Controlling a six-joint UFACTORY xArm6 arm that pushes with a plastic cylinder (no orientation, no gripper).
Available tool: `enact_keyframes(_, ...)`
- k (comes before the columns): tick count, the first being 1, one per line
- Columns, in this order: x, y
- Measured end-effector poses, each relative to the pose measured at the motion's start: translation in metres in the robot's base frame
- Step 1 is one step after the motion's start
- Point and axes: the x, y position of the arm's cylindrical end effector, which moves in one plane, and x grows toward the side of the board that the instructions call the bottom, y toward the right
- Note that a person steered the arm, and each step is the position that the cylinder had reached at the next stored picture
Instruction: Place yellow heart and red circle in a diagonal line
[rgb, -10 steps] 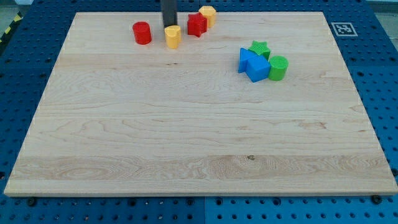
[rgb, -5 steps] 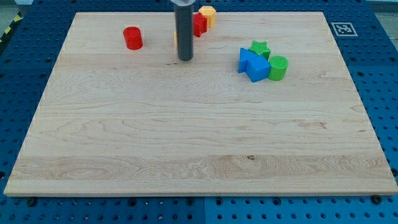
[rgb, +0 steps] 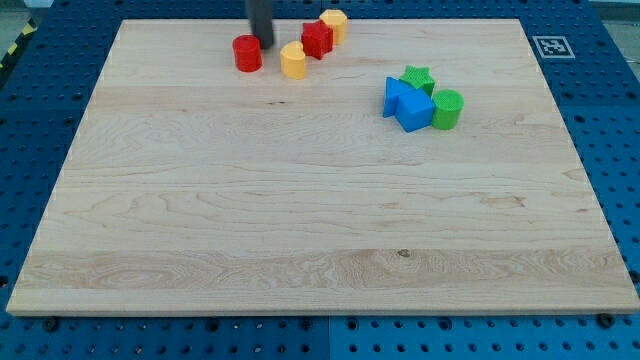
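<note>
The yellow heart (rgb: 293, 60) lies near the view's top, left of centre. The red circle (rgb: 247, 53) sits just to its left and a little higher. The dark rod comes down from the view's top edge, and my tip (rgb: 263, 43) stands just above and right of the red circle, up and to the left of the yellow heart. The tip looks close to or touching the red circle's upper right side.
A red block (rgb: 317, 39) and a yellow block (rgb: 334, 24) sit right of the heart near the board's top edge. A blue block cluster (rgb: 406, 103), a green star (rgb: 417, 78) and a green cylinder (rgb: 447, 109) lie at upper right. A marker tag (rgb: 550, 46) is at the board's top right corner.
The rod has moved from in front of the heart up and to the left, behind the red circle. The red circle now sits further right, close to the heart, which shows fully again.
</note>
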Motion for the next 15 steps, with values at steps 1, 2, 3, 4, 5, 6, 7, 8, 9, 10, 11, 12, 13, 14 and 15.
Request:
enact_keyframes(1,0.069,0.026)
enact_keyframes(2,0.095,0.026)
enact_keyframes(3,0.107,0.027)
enact_keyframes(4,0.082,0.003)
enact_keyframes(5,0.061,0.007)
enact_keyframes(6,0.061,0.043)
enact_keyframes(7,0.086,0.108)
enact_keyframes(8,0.166,0.135)
enact_keyframes(9,0.197,0.133)
enact_keyframes(10,0.172,0.125)
enact_keyframes(11,0.169,0.105)
enact_keyframes(12,0.203,0.101)
enact_keyframes(13,0.27,0.107)
enact_keyframes(14,0.295,0.1)
enact_keyframes(15,0.263,0.066)
